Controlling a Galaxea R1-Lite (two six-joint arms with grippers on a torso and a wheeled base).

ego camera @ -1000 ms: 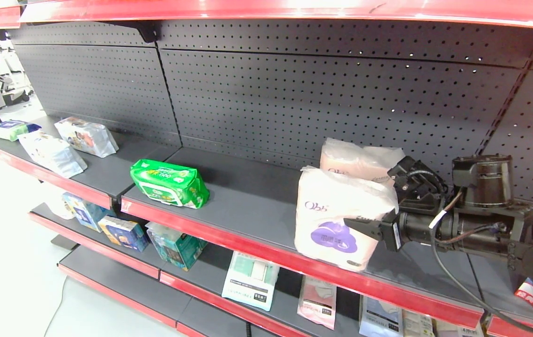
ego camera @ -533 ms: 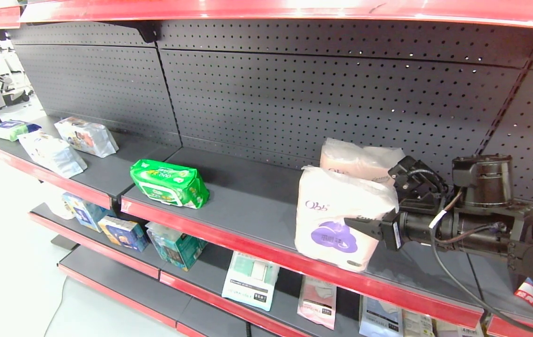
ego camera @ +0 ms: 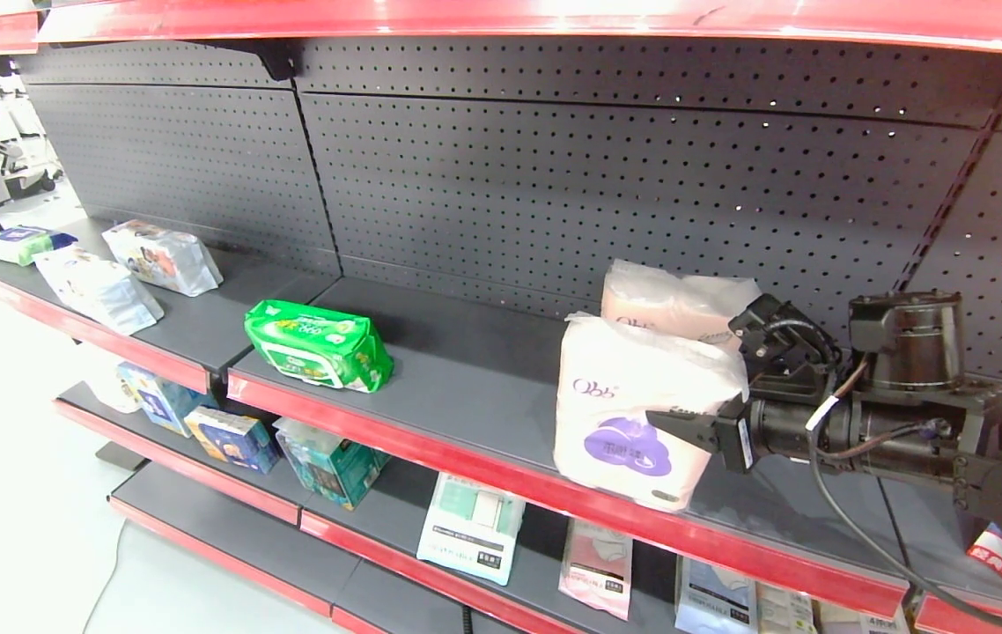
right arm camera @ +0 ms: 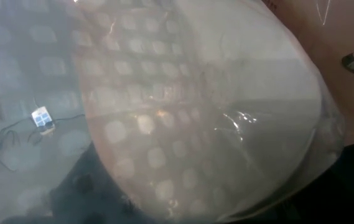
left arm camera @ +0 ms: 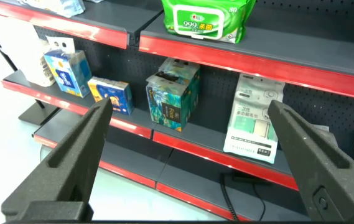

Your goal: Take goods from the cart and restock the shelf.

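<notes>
Nothing moved: white tissue pack (ego camera: 620, 387), purple print.

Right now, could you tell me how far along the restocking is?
Done: a pink tissue pack and a green wet-wipes pack already sit on the shelf. In hand: the right gripper appears to grip a white tissue pack standing at the shelf's front edge. Still to do: letting it go, perhaps nudging it back, then fetching more; the left gripper is open and empty.
</notes>
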